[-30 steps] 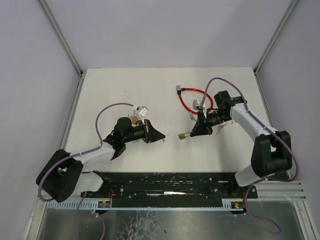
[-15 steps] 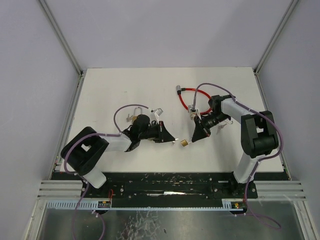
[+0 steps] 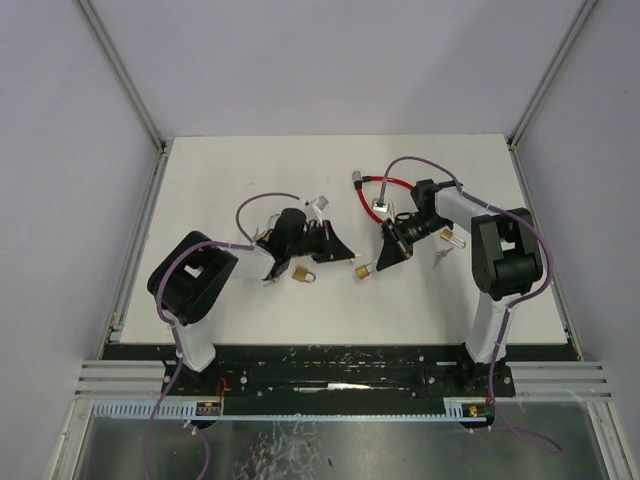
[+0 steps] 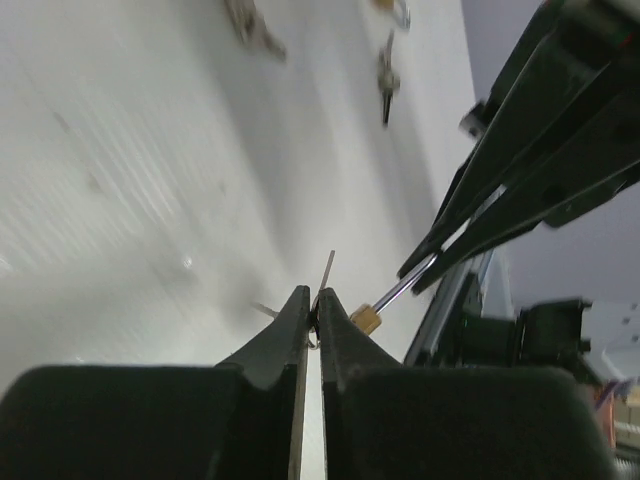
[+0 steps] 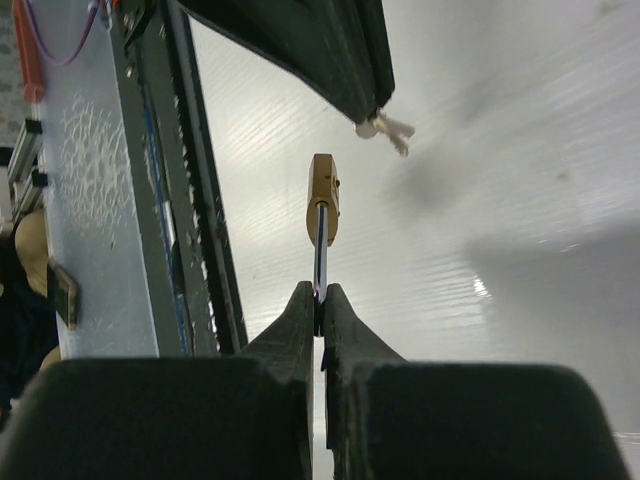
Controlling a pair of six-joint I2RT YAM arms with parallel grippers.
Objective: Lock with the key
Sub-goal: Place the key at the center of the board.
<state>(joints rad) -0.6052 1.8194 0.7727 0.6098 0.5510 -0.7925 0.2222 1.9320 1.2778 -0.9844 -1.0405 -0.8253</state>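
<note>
Left gripper (image 4: 311,305): fingers pressed together, pinching a thin silver key (image 5: 385,126) that sticks out just past the fingertips. The top view shows a loose brass padlock (image 3: 299,272) lying on the white table (image 3: 230,180), behind the fingertips and beside the wrist.

Right gripper (image 5: 320,300): fingers clamped on the steel shackle of a second brass padlock (image 5: 322,195). Its body hangs straight out ahead of the fingertips, clear of them. The two grippers point tip to tip. In the right wrist view the key sits just beyond the held padlock's body and off to one side, close but apart.

A red cable (image 3: 385,181) lies behind the right gripper, alongside its wrist. Small metal items (image 3: 447,238) rest further right, too small to identify.
</note>
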